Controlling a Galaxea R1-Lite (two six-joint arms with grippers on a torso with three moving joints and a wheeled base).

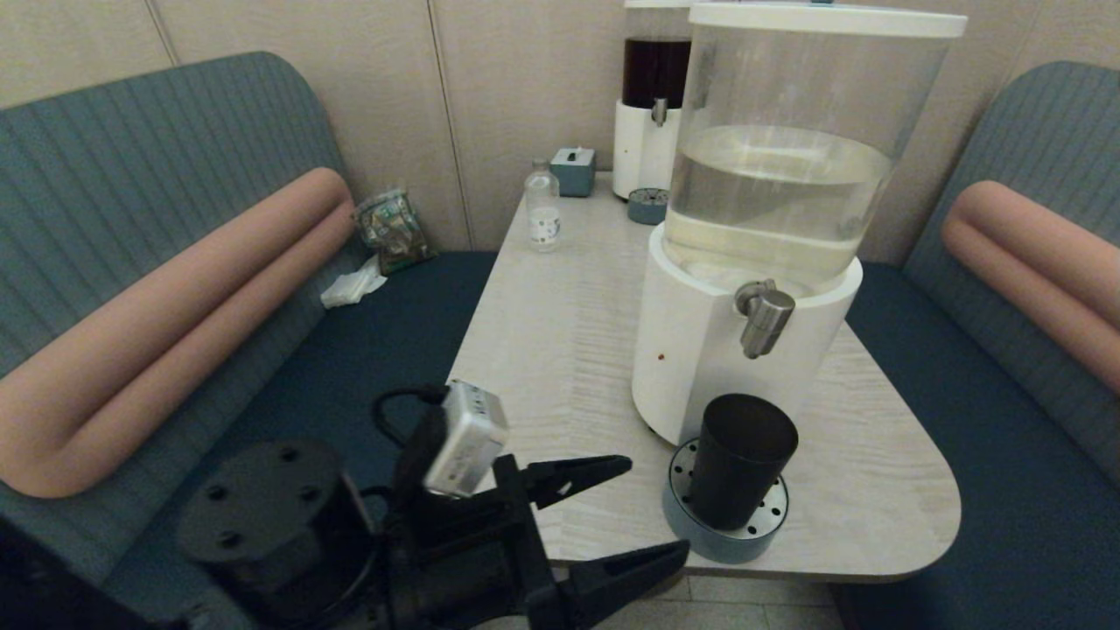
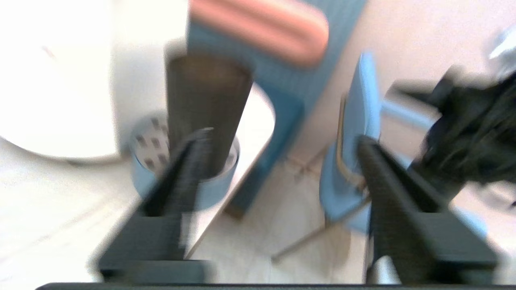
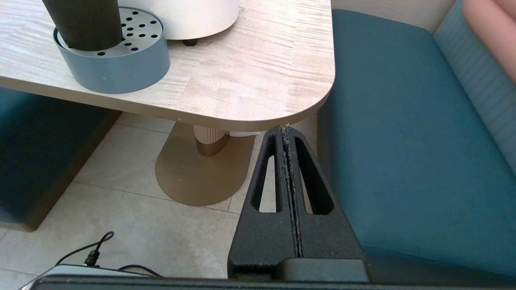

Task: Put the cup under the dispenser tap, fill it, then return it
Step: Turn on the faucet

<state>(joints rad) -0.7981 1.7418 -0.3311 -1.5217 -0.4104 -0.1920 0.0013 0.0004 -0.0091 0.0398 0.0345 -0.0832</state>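
The dark cup (image 1: pixel 739 459) stands upright on a round blue drip tray (image 1: pixel 724 534), straight below the steel tap (image 1: pixel 765 317) of the big clear-tank dispenser (image 1: pixel 770 210). My left gripper (image 1: pixel 652 507) is open at the table's front edge, just left of the cup and apart from it. The left wrist view shows the cup (image 2: pixel 205 108) ahead of one finger, with the gripper (image 2: pixel 282 139) spread wide and nothing between the fingers. Parked below the table's right corner, my right gripper (image 3: pixel 285 129) is shut and empty. The right wrist view catches the cup (image 3: pixel 82 22) on its tray (image 3: pixel 117 66).
A small clear bottle (image 1: pixel 542 210), a tissue box (image 1: pixel 573 171) and the dark-liquid dispenser (image 1: pixel 652 105) with its own tray (image 1: pixel 647 206) stand at the table's back. Bench seats flank the table (image 1: pixel 560 350). A blue chair (image 2: pixel 354 161) shows beyond the left gripper.
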